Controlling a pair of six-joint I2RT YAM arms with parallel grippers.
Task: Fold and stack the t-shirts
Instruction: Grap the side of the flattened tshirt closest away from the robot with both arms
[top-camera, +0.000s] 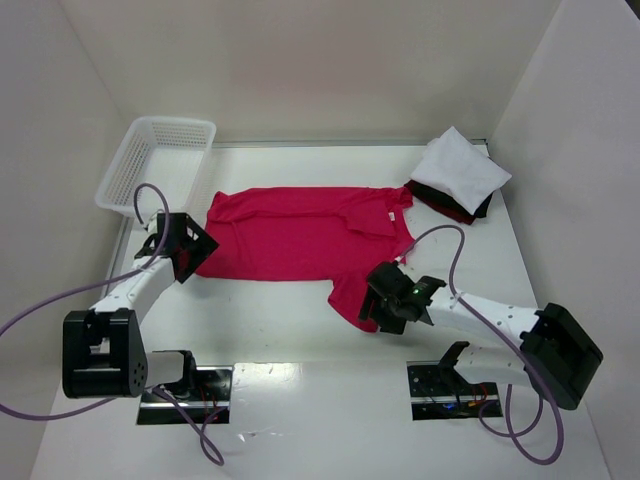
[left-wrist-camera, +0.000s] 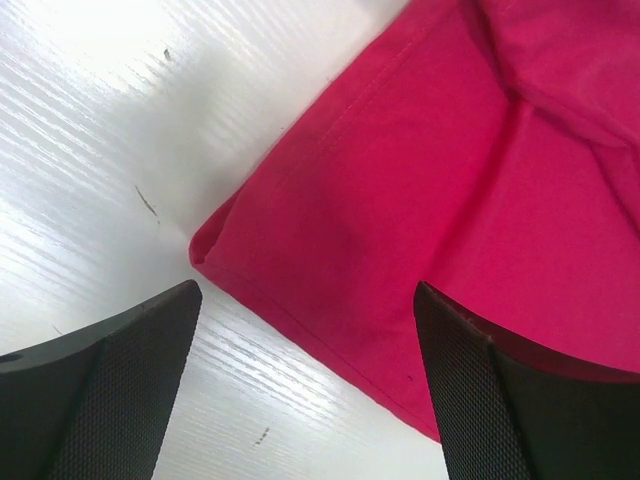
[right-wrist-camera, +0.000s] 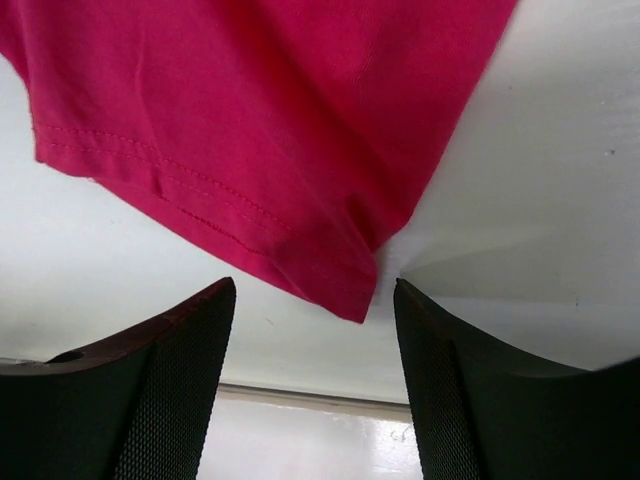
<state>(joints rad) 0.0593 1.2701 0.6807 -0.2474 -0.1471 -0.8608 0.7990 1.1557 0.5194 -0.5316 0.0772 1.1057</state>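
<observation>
While the red shirt (top-camera: 300, 235) lies flat in the middle of the table (top-camera: 270, 325), the left fingers (left-wrist-camera: 110, 400) gape wide over its hem corner and the right fingers (right-wrist-camera: 160, 390) stand apart either side of its sleeve corner, both empty.

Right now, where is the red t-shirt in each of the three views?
Top view: red t-shirt spread out at the centre of the white table.
Left wrist: red t-shirt fills the upper right, one corner pointing left above the left fingers.
Right wrist: red t-shirt fills the upper left, a stitched sleeve corner pointing down between the right fingers.
Shared landmark: the white table, beside the cloth in every view.
</observation>
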